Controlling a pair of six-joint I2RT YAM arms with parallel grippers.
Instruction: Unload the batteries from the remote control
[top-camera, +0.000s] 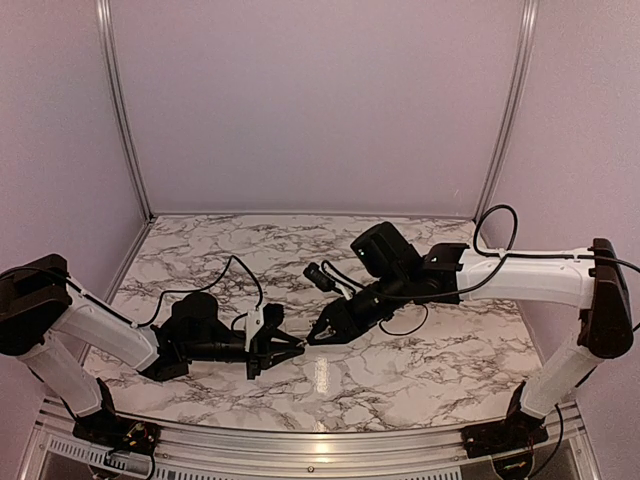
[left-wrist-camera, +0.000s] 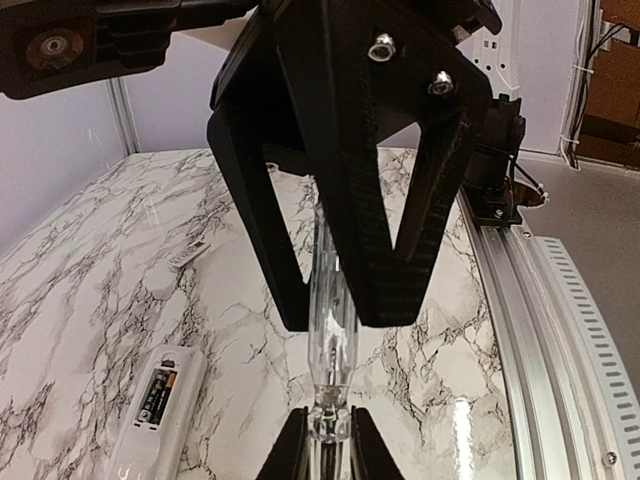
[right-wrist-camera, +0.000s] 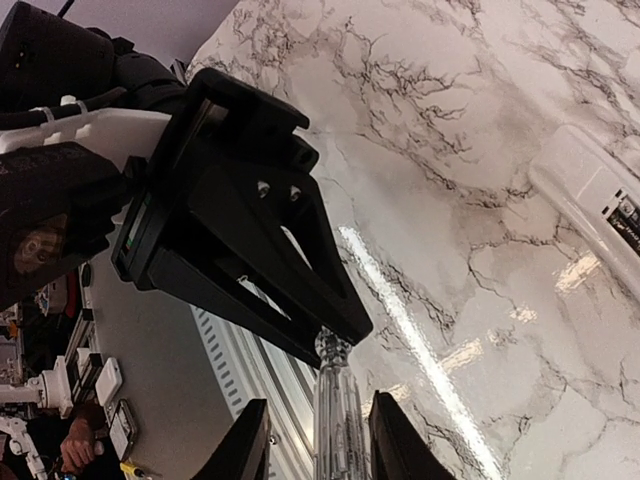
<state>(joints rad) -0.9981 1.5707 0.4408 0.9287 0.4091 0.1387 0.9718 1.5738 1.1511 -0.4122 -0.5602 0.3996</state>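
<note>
We note both tools at one clear strip: the left tool grips one end, the right tool is still part open around the other. The remote control lies flat on the desk at 11 o'clock from the left tool. A battery sits in its open recess.

My two claws meet tip to tip near the desk's middle, toward the near edge. The left claw pinches a clear strip that runs on between the right claw's fingers, so it passes from left to right. The remote control lies flat on the far-edge side of that line. Both far corners look open to me.
</note>
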